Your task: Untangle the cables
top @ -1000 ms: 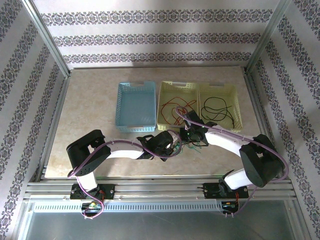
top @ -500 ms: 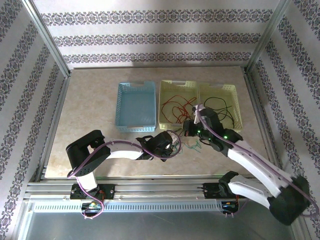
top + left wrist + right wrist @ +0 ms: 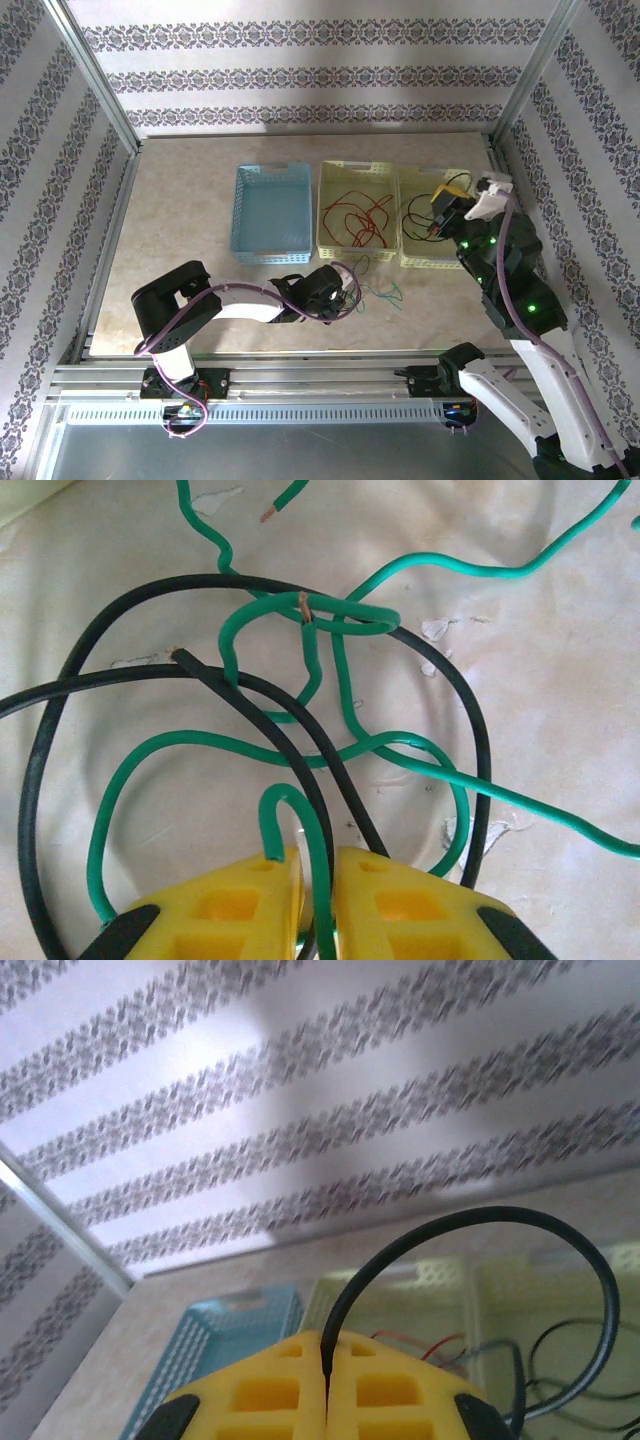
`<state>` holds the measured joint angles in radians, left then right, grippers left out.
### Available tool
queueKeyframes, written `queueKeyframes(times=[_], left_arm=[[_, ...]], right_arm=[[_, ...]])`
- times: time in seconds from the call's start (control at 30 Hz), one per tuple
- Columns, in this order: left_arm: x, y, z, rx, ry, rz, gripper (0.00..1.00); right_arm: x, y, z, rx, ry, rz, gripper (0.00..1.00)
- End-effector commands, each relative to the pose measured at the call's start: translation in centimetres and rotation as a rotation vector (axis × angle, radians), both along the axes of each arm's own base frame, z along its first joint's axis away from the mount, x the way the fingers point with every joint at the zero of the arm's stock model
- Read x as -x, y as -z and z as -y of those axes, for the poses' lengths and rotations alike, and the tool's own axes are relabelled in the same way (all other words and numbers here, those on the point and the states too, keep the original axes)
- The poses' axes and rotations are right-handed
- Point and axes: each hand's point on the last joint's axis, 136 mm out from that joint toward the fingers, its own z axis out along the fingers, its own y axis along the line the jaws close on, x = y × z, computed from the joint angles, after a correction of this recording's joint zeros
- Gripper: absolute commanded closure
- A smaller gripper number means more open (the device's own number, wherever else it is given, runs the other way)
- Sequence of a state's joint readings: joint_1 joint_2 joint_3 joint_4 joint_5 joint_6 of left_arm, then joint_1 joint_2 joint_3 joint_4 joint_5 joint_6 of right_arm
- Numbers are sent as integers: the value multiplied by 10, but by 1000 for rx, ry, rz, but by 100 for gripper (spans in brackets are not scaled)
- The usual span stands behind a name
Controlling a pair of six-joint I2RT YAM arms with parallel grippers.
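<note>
On the table in front of the baskets lies a small tangle of green cables (image 3: 382, 293). My left gripper (image 3: 347, 288) sits at its left edge. In the left wrist view its yellow fingers (image 3: 230, 905) are slightly open around a green cable (image 3: 300, 810), with a black cable (image 3: 250, 685) running between them too. My right gripper (image 3: 441, 206) hangs raised over the right yellow basket (image 3: 440, 173). It is shut on a black cable (image 3: 480, 1218) that arcs up from its fingertips (image 3: 270, 1380). Red cables (image 3: 356, 214) lie in the middle yellow basket (image 3: 355, 165), and black cables (image 3: 415, 213) in the right one.
An empty blue basket (image 3: 270, 168) stands left of the two yellow ones. Aluminium frame posts and patterned walls close in the table on three sides. Bare tabletop lies to the left and in front of the blue basket.
My right arm has lifted away from the tangle and swung right and up over the right basket, carrying a black cable. The left arm has stayed at the tangle.
</note>
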<state>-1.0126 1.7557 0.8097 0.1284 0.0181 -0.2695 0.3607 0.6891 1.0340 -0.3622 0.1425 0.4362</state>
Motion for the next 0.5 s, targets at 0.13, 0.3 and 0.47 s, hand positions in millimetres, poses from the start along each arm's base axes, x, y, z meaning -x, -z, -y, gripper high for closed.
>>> queueKeyframes(times=[0.13, 0.3, 0.47], left_arm=[[24, 38, -30, -135, -1, -97, 78], [17, 14, -21, -91, 9, -52, 76], [7, -18, -12, -26, 2, 11, 76]], right_arm=[[-37, 15, 34, 66, 143, -75, 100], [-85, 84, 53, 26, 218, -223, 100], [-123, 172, 67, -115, 235, -425, 68]])
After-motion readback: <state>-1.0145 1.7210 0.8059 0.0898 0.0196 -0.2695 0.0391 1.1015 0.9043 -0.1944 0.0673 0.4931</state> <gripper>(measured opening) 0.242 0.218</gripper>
